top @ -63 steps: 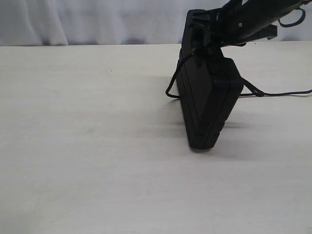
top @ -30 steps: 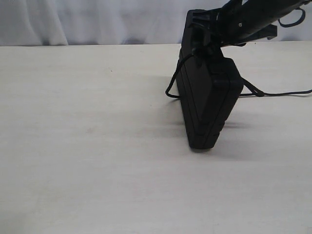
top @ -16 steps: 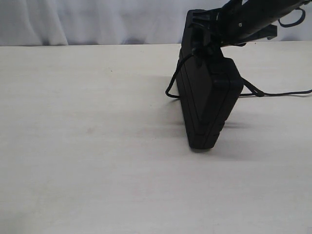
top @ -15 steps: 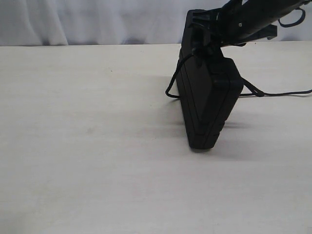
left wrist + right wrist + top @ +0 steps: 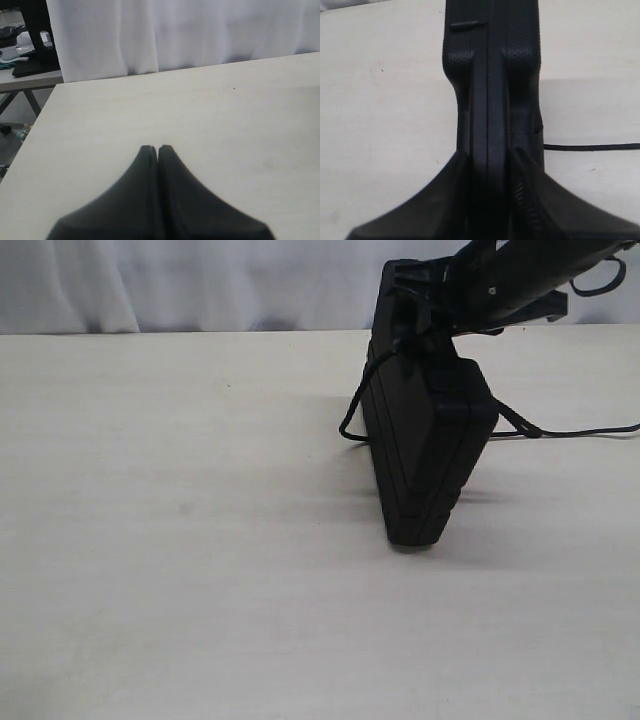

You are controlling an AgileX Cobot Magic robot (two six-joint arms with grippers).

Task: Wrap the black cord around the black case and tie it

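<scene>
The black case (image 5: 425, 445) stands on its narrow edge on the pale table, leaning a little, right of the middle. My right gripper (image 5: 415, 325) reaches in from the upper right and is shut on the case's far top end; in the right wrist view its fingers (image 5: 457, 172) clamp the case's narrow handle. The black cord (image 5: 352, 412) hangs down the case's left side in a loop, and more of it trails off right along the table (image 5: 580, 432), the cord (image 5: 590, 147) showing there too. My left gripper (image 5: 158, 148) is shut on nothing, over bare table.
A white curtain (image 5: 200, 285) hangs behind the table's far edge. In the left wrist view the table's edge (image 5: 37, 120) shows, with another table and clutter (image 5: 25, 45) beyond it.
</scene>
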